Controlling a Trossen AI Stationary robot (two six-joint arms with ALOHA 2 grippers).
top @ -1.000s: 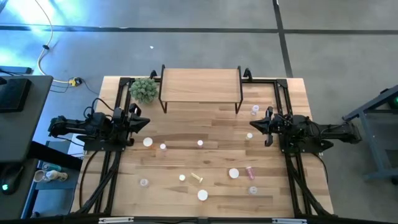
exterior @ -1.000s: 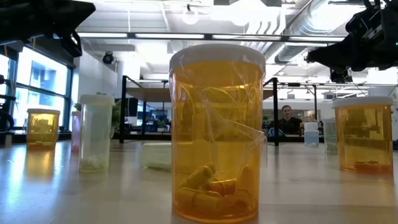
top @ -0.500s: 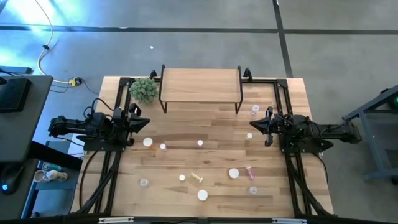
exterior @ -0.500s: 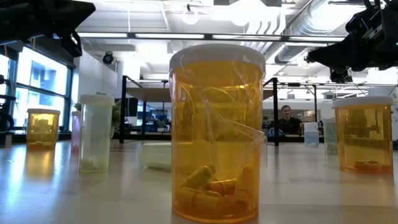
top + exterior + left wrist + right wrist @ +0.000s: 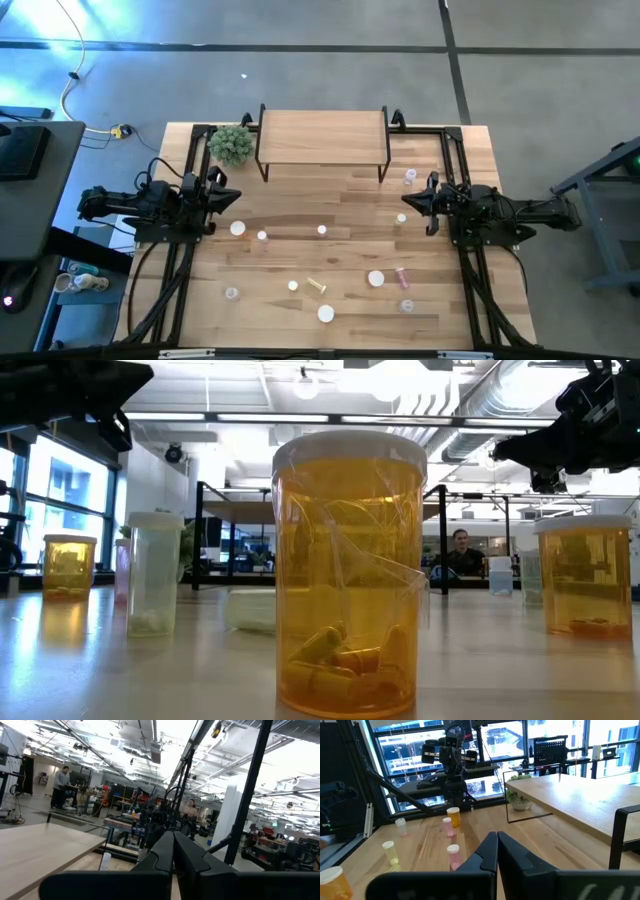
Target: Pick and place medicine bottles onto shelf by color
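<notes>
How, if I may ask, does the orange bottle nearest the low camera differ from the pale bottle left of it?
The orange bottle is amber and holds orange capsules; the pale bottle is nearly clear. The orange bottle stands close to the camera, the pale bottle farther back. Both are upright, white-capped.

Twelve medicine bottles stand or lie on the tabletop (the smallest are hard to separate). Three are wide orange bottles. Two lie on their sides: one pink bottle and one yellow bottle. There is one shelf, one potted plant, and two grippers, the left gripper and the right gripper.
</notes>
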